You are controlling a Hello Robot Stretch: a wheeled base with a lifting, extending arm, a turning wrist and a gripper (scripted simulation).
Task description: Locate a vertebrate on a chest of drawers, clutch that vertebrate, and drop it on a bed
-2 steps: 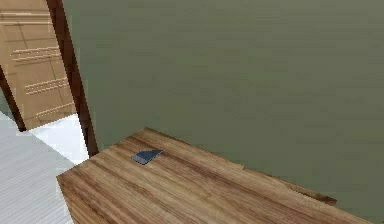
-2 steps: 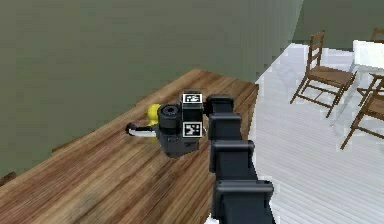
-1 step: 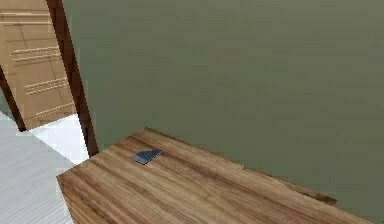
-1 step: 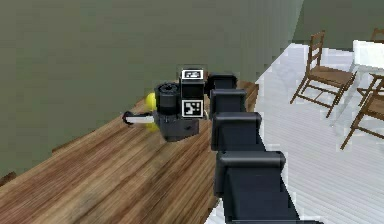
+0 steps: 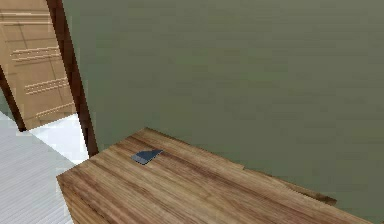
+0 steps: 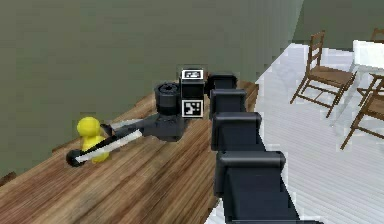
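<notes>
Brown wood-grain top point(image 6: 140, 185) against grey-green wall point(image 6: 100, 50), small yellow round-headed figure point(image 6: 88, 127) standing on it, thin fingers point(image 6: 100, 147) of dark square arm point(image 6: 240, 150) at the figure, cannot tell if gripping it, small dark flat object point(image 5: 147, 156) on the top in forward view

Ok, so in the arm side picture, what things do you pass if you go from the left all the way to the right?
yellow figure → black-and-white squares → dark arm → wooden chairs
</notes>
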